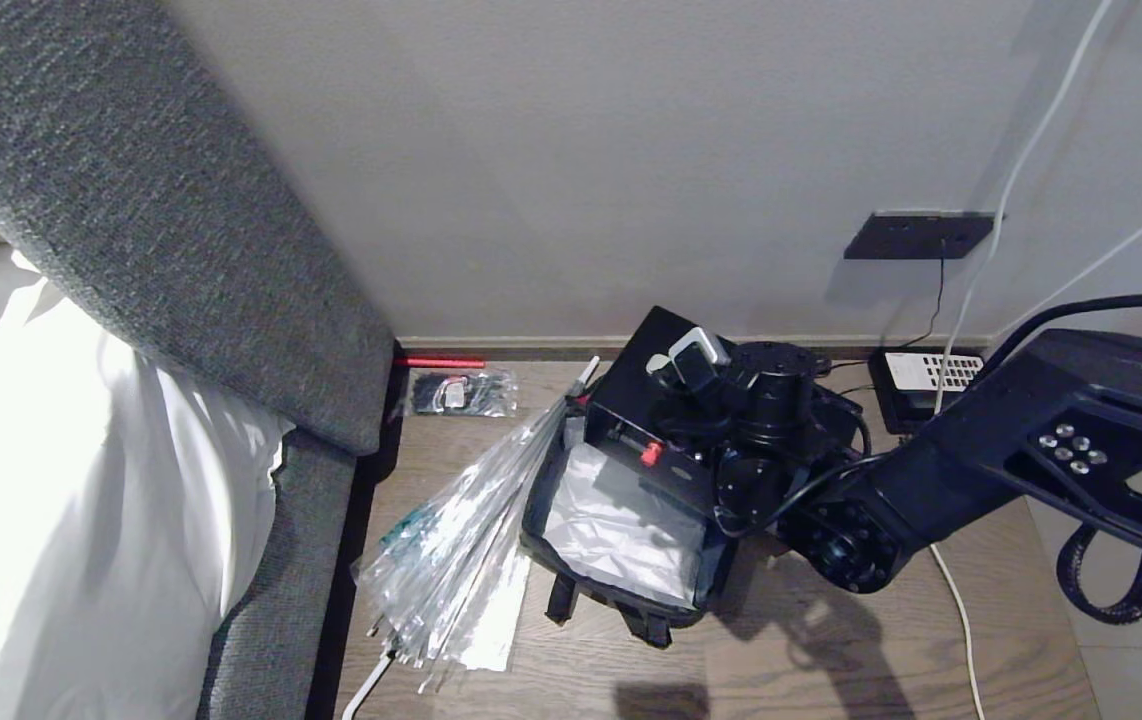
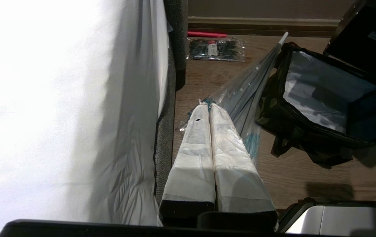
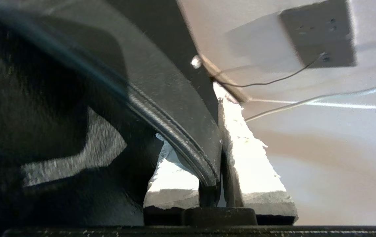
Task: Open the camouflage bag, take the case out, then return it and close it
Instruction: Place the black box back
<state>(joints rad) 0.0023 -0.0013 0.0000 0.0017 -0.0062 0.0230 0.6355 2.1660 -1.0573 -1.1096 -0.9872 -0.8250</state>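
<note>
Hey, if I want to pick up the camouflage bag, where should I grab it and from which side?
Probably the black strap sagging off the camouflage bag's near side, from the front: the umbrella crowds its left, and the right gripper, shut on a black zip-edged panel, hangs over the far side.

Plastic-wrapped umbrella (image 1: 461,560) on wood floor (image 1: 831,660), grey headboard (image 1: 151,200), white bedding (image 1: 61,480)

camouflage bag (image 2: 275,105): green camo outside, black trim, silvery-white lining
umbrella (image 1: 461,520): clear wrap, teal accents
headboard (image 1: 151,200): grey weave
floor (image 1: 831,650): brown wood grain
</note>
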